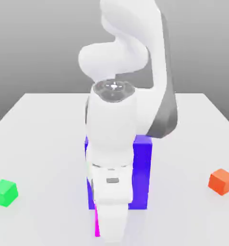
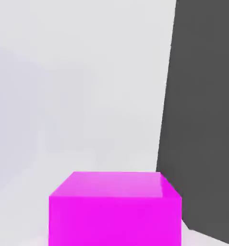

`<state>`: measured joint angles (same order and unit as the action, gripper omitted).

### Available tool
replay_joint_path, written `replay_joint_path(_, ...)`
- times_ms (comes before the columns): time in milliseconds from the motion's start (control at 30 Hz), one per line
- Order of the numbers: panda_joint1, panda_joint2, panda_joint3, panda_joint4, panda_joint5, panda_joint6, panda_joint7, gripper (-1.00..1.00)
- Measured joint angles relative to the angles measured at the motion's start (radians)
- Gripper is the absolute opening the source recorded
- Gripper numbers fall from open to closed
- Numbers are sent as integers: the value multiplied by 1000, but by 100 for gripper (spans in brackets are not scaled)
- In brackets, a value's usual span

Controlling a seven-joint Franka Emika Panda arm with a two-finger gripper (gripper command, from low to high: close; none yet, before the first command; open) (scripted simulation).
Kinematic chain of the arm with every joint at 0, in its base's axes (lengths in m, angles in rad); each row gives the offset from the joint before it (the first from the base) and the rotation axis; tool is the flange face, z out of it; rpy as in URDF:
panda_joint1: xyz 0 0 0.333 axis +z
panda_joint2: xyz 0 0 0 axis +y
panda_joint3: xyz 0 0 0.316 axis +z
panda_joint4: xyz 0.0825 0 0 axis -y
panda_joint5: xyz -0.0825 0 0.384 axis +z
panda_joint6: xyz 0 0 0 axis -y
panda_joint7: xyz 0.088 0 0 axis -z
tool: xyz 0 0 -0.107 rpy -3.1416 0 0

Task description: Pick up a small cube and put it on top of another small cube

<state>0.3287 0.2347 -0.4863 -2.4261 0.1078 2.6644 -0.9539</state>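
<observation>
- Where the exterior view begins at its left, a small green cube (image 1: 4,192) sits on the white table (image 1: 39,144), well apart from the arm and from every other block.
- Moving toward the middle, the white Panda arm (image 1: 114,144) reaches down in front of the camera and covers most of the big purple block (image 1: 142,173), whose upright faces show on either side of the arm's lower links.
- At the arm's lowest visible part, a thin magenta strip (image 1: 96,222) peeks out along the edge of the wrist on the exterior view's left; this is the small magenta-pink cube, low on the table in front of the purple block and directly under the hand.
- Whether the fingers are open or closed cannot be told, as the arm's own body hides them in the exterior view.
- In the hand view the small magenta-pink cube (image 2: 115,211) lies close below the camera, its top face and one side face both showing, resting flat on the pale table surface (image 2: 78,96).
- Beside that cube in the hand view stands a dark, tall flat face (image 2: 202,120), meeting the cube's right edge in the picture; which object it belongs to cannot be told.
- At the exterior view's right, a small orange cube (image 1: 222,181) rests on the table, well apart from the arm, the purple block and the magenta cube.
</observation>
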Motion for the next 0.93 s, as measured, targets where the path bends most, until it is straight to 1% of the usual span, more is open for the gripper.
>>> replay_joint_path(167,-128,-73,-162,-68,0,-16,45,-100)
replay_joint_path(233,-196,-89,-225,-85,34,-32,49,-100)
replay_joint_path(267,-239,-77,-246,-83,77,-36,33,-100)
replay_joint_path(300,-276,-56,-247,-79,122,-31,11,-100)
replay_joint_path(367,-328,-11,-217,-72,197,-7,-36,-100)
replay_joint_path(500,-415,88,-116,-58,342,53,-138,-100)
replay_joint_path(533,-428,103,-100,-56,363,62,-153,100)
replay_joint_path(733,-434,110,-92,-55,373,67,-161,100)
replay_joint_path(767,-426,101,-102,-56,360,62,-151,100)
replay_joint_path(933,-346,-10,-210,-71,200,-4,-37,100)
